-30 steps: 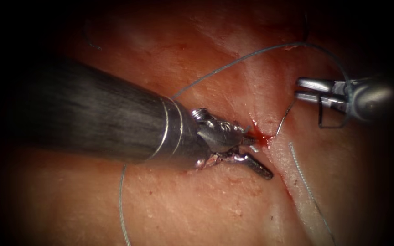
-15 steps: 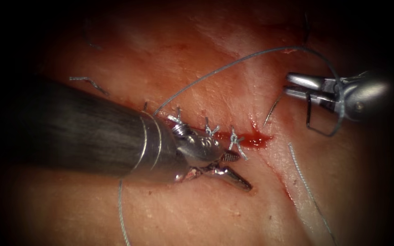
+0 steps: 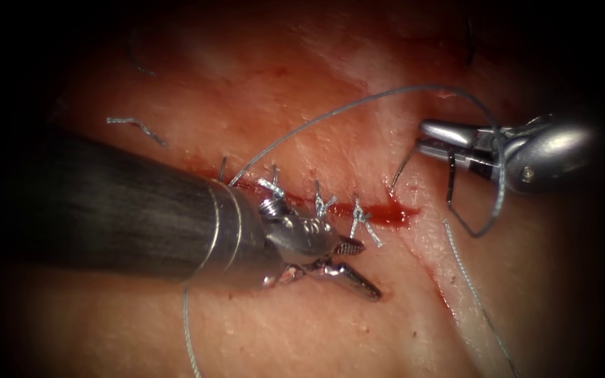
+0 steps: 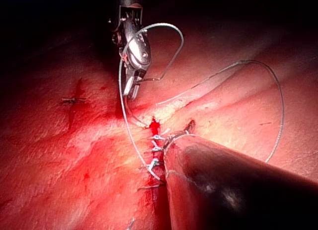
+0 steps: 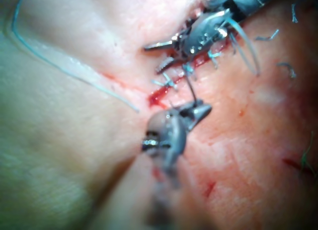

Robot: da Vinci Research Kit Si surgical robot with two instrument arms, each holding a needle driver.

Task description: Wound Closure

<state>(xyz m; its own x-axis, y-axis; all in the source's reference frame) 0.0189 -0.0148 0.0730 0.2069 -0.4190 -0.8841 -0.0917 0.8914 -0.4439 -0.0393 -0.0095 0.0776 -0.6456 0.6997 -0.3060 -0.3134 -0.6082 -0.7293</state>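
Observation:
My right tool [image 3: 425,138] comes in from the right, jaws shut on the curved needle [image 3: 402,168] toward its back end. The needle's point hangs down just above the red fluid [image 3: 393,213] at the open end of the cut. I cannot tell whether it touches the tissue [image 3: 316,329]. Thread [image 3: 358,103] arcs from the stitched cut over the right tool and loops below it. My left tool [image 3: 362,269] lies just below the stitches [image 3: 323,204], jaws open and holding nothing. The left wrist view shows the right tool [image 4: 133,91], and the right wrist view both the right tool [image 5: 201,110] and the left tool [image 5: 154,57].
A loose piece of thread [image 3: 470,287] lies on the tissue right of the cut. Cut ends of thread [image 3: 134,124] lie at the upper left. Another strand [image 3: 187,329] runs down from under the left tool's shaft [image 3: 127,210]. The cut continues unstitched toward the lower right [image 3: 442,294].
The left tool has drawn back to the left and down, uncovering the stitches. The right tool has shifted left with the needle, and the thread loop has followed.

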